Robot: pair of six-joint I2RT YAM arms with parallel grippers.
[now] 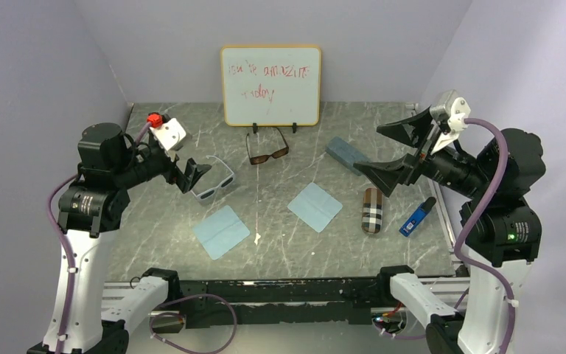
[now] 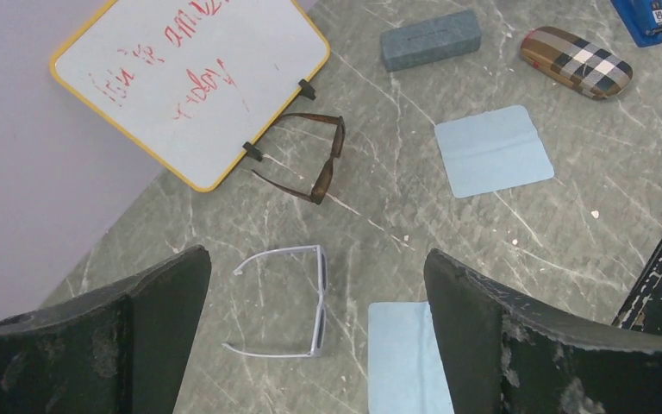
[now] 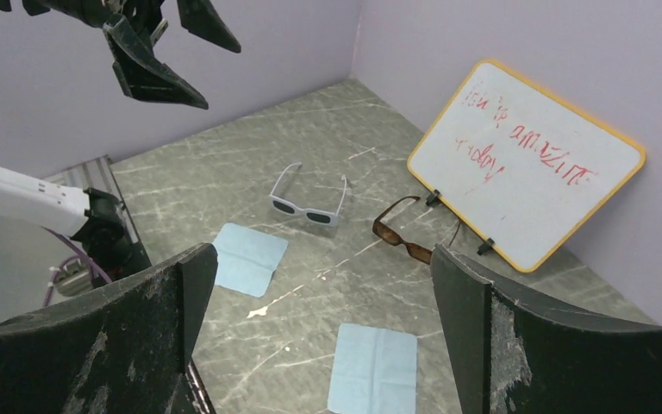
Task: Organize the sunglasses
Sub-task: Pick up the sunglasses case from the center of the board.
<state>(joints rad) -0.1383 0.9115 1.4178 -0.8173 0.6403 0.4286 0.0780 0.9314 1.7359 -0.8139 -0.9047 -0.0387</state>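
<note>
Here, both pairs are seen lying unfolded on the table (image 1: 280, 247) — the white pair (image 1: 214, 184) just ahead of the raised left gripper (image 1: 194, 174), the brown pair (image 1: 267, 153) at the whiteboard's (image 1: 270, 85) foot, well apart from the right gripper (image 1: 370, 150). Both grippers are held spread wide, nothing grasped. The frames are judged light, stiff and slippery, the lenses easily scratched — a hold across the bridge is advised.

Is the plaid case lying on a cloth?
No, the plaid case lies on the bare table, apart from the nearest cloth.
</note>
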